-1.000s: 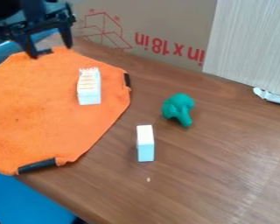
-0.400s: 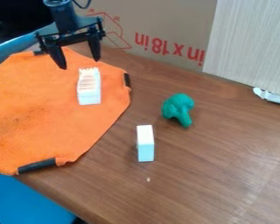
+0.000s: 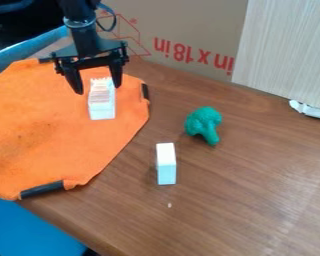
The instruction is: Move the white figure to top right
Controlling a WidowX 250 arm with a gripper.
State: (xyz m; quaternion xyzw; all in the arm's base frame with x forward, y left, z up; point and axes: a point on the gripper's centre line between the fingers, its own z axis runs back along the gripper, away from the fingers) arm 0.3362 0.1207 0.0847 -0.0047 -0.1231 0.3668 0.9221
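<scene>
The black gripper (image 3: 98, 90) hangs open over the orange cloth at the upper left, its fingers apart and nothing held between them. Just below and partly behind it lies a white ridged figure (image 3: 102, 104) on the cloth; one fingertip overlaps the figure's upper right edge in the view, and whether they touch I cannot tell. A plain white block (image 3: 166, 163) stands on the brown table, right of the cloth and near the middle.
The orange cloth (image 3: 49, 135) has dark clips at its edges. A green broccoli-like toy (image 3: 203, 125) sits on the wooden table (image 3: 256, 185). A cardboard panel (image 3: 183, 25) and a pale ribbed panel (image 3: 286, 50) stand along the back.
The gripper has come in from the upper left corner, moving right and down to the ridged white figure. The objects have stayed in place.
</scene>
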